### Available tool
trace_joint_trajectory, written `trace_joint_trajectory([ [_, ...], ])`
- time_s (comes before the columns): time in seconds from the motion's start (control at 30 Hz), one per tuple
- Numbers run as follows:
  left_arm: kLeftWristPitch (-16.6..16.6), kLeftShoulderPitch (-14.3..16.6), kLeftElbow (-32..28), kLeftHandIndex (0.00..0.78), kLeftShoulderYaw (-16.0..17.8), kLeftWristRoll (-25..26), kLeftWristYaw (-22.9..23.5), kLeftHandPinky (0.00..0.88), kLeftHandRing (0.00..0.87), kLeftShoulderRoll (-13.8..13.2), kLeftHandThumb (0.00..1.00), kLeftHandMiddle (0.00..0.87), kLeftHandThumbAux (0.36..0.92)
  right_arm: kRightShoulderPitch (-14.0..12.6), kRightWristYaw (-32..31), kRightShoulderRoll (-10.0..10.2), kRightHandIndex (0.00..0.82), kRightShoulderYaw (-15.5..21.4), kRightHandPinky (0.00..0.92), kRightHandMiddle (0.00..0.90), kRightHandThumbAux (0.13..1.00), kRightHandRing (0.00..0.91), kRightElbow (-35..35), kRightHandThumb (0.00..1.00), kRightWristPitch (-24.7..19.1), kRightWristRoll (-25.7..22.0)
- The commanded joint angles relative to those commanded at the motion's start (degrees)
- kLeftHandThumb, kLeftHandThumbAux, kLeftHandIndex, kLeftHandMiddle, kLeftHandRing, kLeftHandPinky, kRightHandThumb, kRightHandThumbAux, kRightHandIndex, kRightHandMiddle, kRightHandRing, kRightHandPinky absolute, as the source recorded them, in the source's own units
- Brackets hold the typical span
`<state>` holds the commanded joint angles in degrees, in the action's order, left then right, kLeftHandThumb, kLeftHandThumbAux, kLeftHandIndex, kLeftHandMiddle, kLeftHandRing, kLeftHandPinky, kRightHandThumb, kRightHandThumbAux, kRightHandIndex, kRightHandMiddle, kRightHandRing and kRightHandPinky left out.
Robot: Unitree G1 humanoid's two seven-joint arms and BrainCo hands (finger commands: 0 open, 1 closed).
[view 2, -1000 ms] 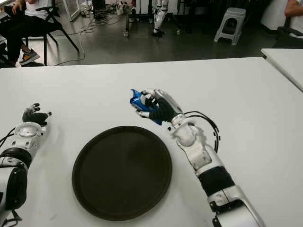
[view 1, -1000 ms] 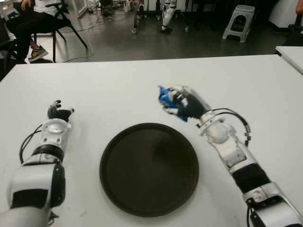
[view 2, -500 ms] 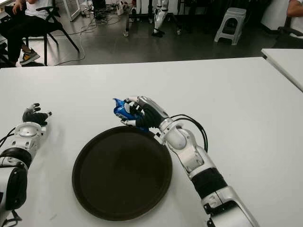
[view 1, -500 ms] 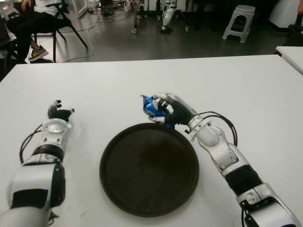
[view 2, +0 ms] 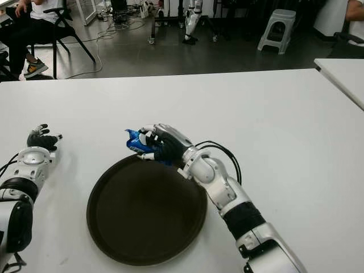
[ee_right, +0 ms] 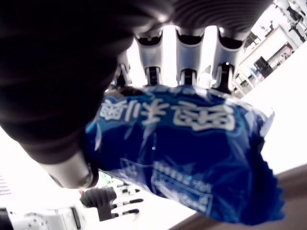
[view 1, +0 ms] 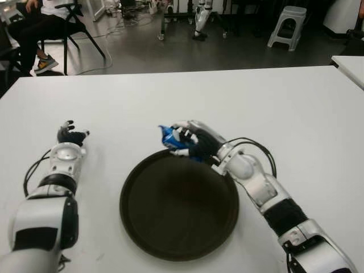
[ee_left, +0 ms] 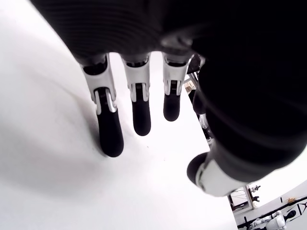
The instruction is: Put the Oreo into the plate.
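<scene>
The Oreo is a small blue packet (view 1: 169, 136) with white print, filling the right wrist view (ee_right: 192, 153). My right hand (view 1: 190, 141) is shut on it, fingers curled over the packet, holding it just above the far rim of the plate. The plate (view 1: 148, 224) is a round dark tray lying on the white table in front of me. My left hand (view 1: 69, 135) shows at the table's left side, well apart from the plate, its fingers (ee_left: 108, 129) relaxed and holding nothing.
The white table (view 1: 296, 114) spreads wide around the plate. Beyond its far edge are a dark floor, a chair with a seated person (view 1: 34, 28) at the back left, and a grey stool (view 1: 287, 25) at the back right.
My right hand has carried the blue packet leftward and toward me, from behind the plate's right side to over its far rim. The left hand has not moved.
</scene>
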<state>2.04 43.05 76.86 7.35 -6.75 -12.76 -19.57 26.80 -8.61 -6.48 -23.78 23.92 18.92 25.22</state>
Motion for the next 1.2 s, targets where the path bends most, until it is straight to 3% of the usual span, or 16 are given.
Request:
trace_joint_trajectory([
  [0.6,0.6,-0.1,-0.2,0.089,0.7,0.7,0.1,0.171,0.155,0.3,0.288,0.138,0.790,1.4,-0.7,-0.2,0.440,-2.4,0.826,0.864,0.708,0.845,1.8,0.734,-1.3,4.1],
  [1.2,0.5,-0.1,-0.2,0.086,0.6,0.6,0.1,0.151,0.163,0.3,0.288,0.148,0.764,0.7,0.1,-0.4,0.440,-3.2,0.834,0.870,0.708,0.854,2.4,0.730,-0.8,5.1],
])
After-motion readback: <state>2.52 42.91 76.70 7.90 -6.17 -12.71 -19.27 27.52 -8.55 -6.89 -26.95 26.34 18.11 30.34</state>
